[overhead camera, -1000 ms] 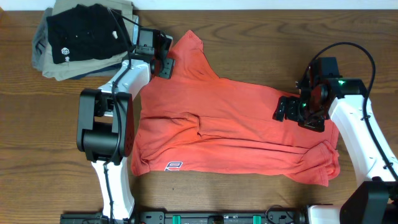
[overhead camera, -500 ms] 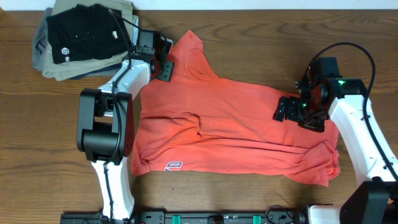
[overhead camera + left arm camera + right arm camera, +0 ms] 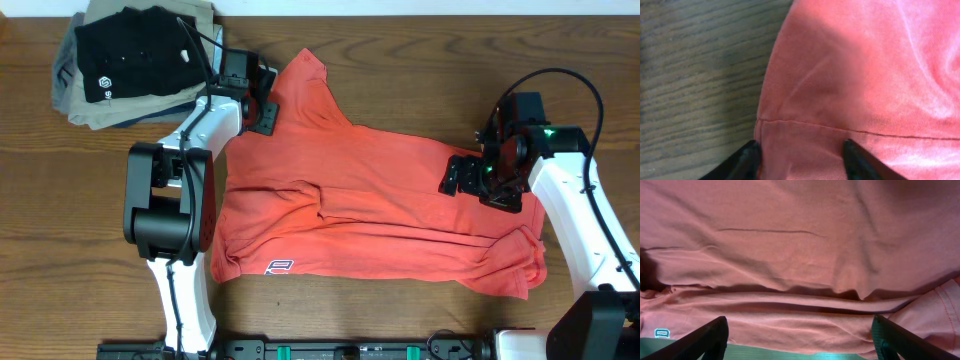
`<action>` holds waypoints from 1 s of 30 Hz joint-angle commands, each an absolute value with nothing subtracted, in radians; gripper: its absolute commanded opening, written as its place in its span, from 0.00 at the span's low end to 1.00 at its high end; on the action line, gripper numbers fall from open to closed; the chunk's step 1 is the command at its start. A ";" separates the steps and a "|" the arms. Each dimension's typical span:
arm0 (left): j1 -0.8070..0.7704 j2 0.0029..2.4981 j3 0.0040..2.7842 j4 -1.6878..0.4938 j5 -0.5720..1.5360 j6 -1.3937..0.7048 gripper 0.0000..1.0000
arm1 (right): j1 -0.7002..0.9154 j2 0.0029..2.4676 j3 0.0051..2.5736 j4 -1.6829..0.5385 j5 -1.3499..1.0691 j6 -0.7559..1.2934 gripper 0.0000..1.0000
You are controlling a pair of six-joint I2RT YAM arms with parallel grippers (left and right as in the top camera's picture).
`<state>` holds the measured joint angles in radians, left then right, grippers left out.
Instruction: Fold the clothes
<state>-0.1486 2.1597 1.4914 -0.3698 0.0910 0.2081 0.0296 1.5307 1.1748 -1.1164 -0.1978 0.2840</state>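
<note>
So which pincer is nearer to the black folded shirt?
Left. The left pincer sits at a sleeve of the red shirt, close beside the black folded shirt; the right pincer is far off, at the opposite end.

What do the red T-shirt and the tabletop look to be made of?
The red T-shirt looks like a soft, matte knit, probably cotton jersey: it lies in soft creases, and the left wrist view shows a stitched hem line. The tabletop shows dark brown wood grain with a low sheen. Whether it is solid wood or laminate cannot be told.
</note>
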 commanded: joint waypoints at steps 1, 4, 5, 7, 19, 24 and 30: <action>-0.147 2.170 1.488 -0.373 0.093 0.217 0.42 | 0.041 1.530 1.166 -1.119 -0.200 0.276 0.89; -0.147 2.170 1.488 -0.368 0.093 0.217 0.22 | 0.041 1.530 1.166 -1.120 -0.200 0.276 0.89; -0.147 2.170 1.488 -0.364 0.093 0.217 0.19 | 0.041 1.530 1.166 -1.120 -0.200 0.276 0.89; -0.147 2.169 1.488 -0.354 0.093 0.217 0.11 | 0.041 1.530 1.166 -1.120 -0.200 0.276 0.89; -0.147 2.070 1.488 -0.403 -0.043 0.121 0.06 | 0.038 1.530 1.167 -1.048 -0.159 0.276 0.88; -0.147 2.024 1.488 -0.471 -0.046 0.078 0.06 | 0.016 1.530 1.179 -1.021 -0.154 0.276 0.90; -0.146 2.010 1.488 -0.540 -0.046 0.027 0.06 | -0.023 1.530 1.192 -1.026 -0.154 0.271 0.91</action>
